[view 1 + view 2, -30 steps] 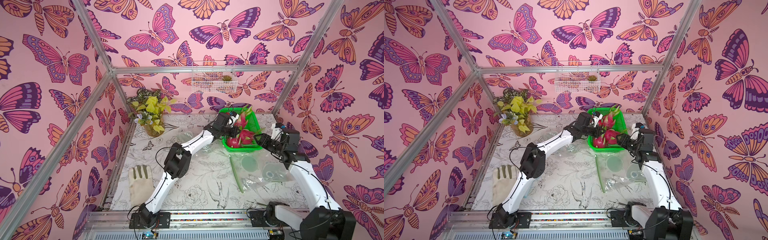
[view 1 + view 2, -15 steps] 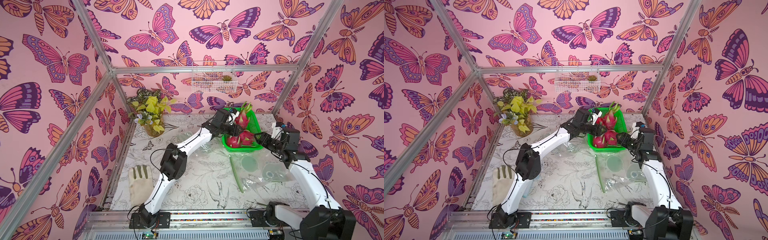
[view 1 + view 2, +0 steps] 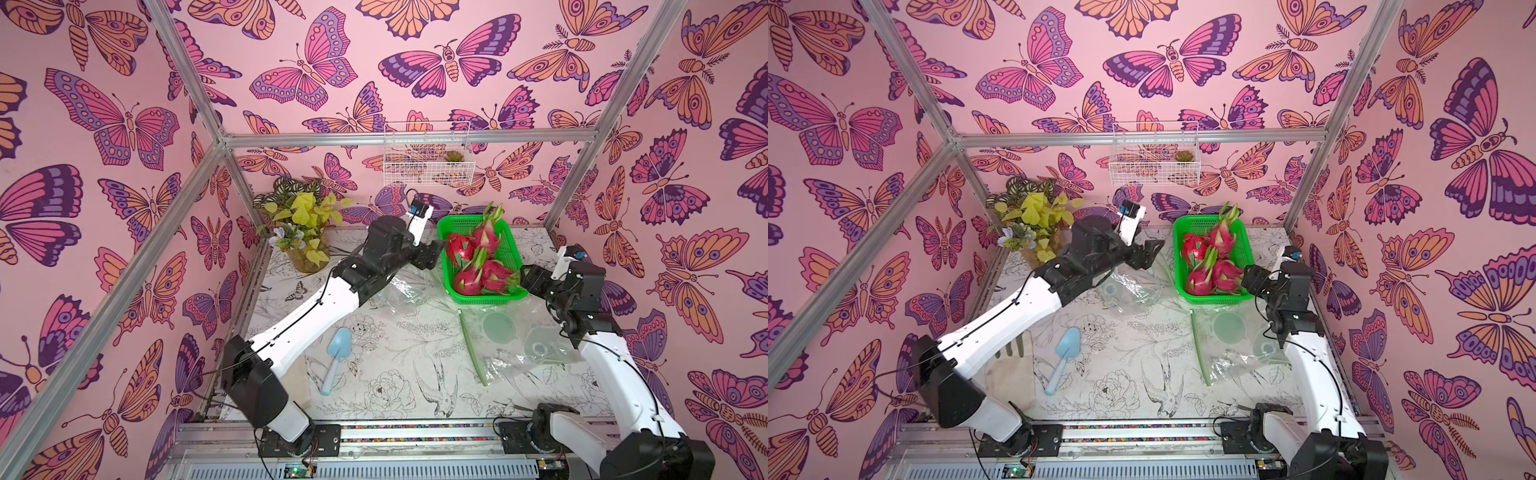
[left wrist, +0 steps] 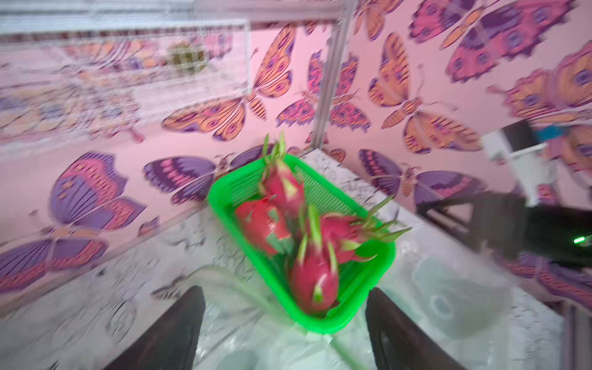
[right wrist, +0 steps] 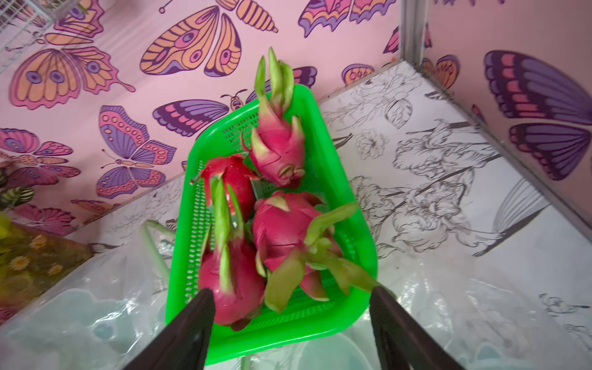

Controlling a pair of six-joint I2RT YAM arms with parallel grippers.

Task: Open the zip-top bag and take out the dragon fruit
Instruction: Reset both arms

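Observation:
Several magenta dragon fruit (image 3: 473, 270) (image 3: 1212, 270) (image 4: 314, 272) (image 5: 282, 224) with green scales lie piled in a green basket (image 3: 478, 300) (image 3: 1208, 300) (image 4: 352, 317) (image 5: 288, 339) at the back right. The clear zip-top bag (image 3: 511, 349) (image 3: 1229, 357) with a green zip strip lies flat in front of the basket. My left gripper (image 3: 436, 253) (image 3: 1152, 253) (image 4: 285, 290) hovers open just left of the basket and holds nothing. My right gripper (image 3: 525, 278) (image 3: 1250, 278) (image 5: 292, 290) stands open at the basket's near right corner, empty.
A second crumpled clear bag (image 3: 405, 291) lies under my left wrist. A potted plant (image 3: 301, 232) fills the back left corner. A blue trowel (image 3: 334, 357) and a pale glove (image 3: 1011, 370) lie at the front left. A wire basket (image 3: 428, 158) hangs on the back wall.
My left gripper has opened and drawn back leftward off the basket; the rear dragon fruit it was at now rests in the basket. My right gripper's jaws have spread wider.

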